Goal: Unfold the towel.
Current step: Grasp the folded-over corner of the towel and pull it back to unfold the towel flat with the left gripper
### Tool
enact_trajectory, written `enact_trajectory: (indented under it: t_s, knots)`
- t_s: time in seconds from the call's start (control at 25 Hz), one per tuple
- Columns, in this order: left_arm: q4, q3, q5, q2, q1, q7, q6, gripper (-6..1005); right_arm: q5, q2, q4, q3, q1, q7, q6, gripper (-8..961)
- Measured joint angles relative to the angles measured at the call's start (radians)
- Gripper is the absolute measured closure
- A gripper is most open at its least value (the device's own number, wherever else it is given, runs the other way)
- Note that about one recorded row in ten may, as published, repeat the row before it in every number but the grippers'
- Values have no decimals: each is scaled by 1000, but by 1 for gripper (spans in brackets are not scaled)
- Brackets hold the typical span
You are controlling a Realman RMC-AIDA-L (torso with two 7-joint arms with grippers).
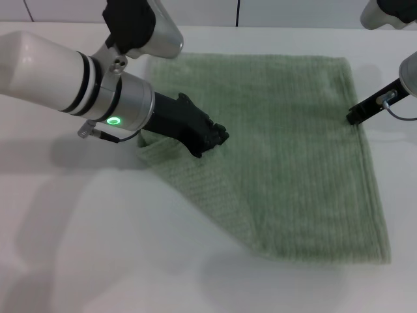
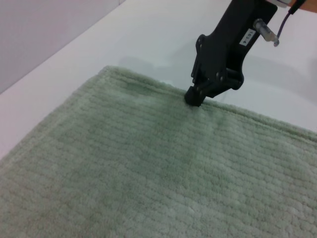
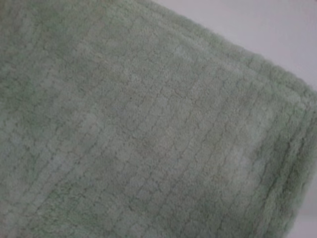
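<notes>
The pale green towel (image 1: 287,150) lies spread on the white table, and its near-left corner is turned over into a triangular flap (image 1: 195,182). My left gripper (image 1: 212,138) sits at the tip of that flap, shut on the towel's corner. At the towel's right hem my right gripper (image 1: 354,118) (image 2: 194,97) is shut, its black tip resting on the edge. The right wrist view holds ribbed towel (image 3: 148,129), its hem and some white table.
The white table (image 1: 98,248) runs wide to the left and front of the towel. A wall (image 2: 34,34) stands behind the table's far edge. A cable (image 1: 401,116) hangs by the right gripper.
</notes>
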Motion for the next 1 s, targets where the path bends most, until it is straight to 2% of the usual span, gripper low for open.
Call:
enact_trajectory:
  t_s: [0.4,1.0]
  knots:
    - [39,-84,39,1,26,3,72,940,0,0,4,0,0,-2,3,946]
    - [42,-88,52,0,45,-1,131,939,0,0,4,1,1,-2,3,944]
